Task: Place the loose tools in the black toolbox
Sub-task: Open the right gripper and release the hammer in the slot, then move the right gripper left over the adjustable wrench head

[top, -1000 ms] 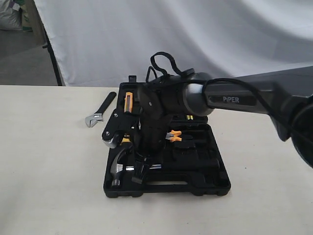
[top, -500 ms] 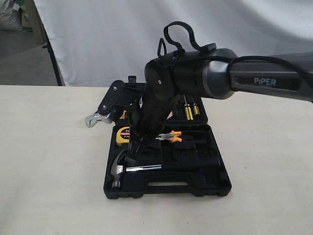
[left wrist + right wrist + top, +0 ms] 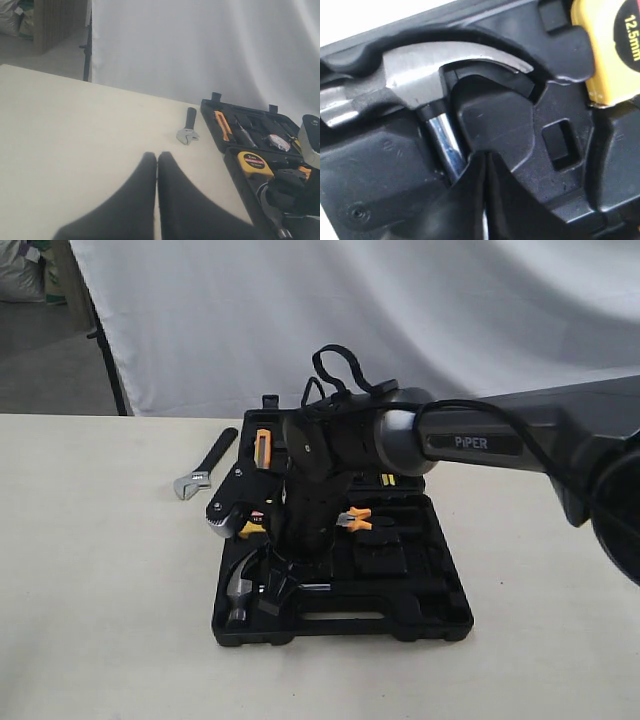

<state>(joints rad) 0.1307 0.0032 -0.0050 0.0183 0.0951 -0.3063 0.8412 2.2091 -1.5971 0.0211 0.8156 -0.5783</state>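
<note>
The black toolbox (image 3: 440, 620) lies open on the table. The claw hammer (image 3: 240, 590) rests in its recess at the near left corner, steel head (image 3: 415, 80) showing close up. My right gripper (image 3: 280, 592) is down on the hammer's shaft (image 3: 445, 145). In the right wrist view that gripper (image 3: 485, 156) is shut, tips together beside the shaft, nothing between them. The silver adjustable wrench (image 3: 203, 468) lies on the table left of the case, and the left wrist view has the wrench (image 3: 188, 131) too. My left gripper (image 3: 157, 156) is shut and empty over bare table. I can make out the tape roll.
A yellow tape measure (image 3: 255, 164) and orange-handled pliers (image 3: 355, 518) sit inside the case, with screwdrivers in the lid (image 3: 235, 125). The right arm (image 3: 480, 440) spans the case from the right. A white backdrop hangs behind the table.
The right arm rose off the case half a second ago and has come back down onto the hammer shaft. The hammer and wrench have not moved.
</note>
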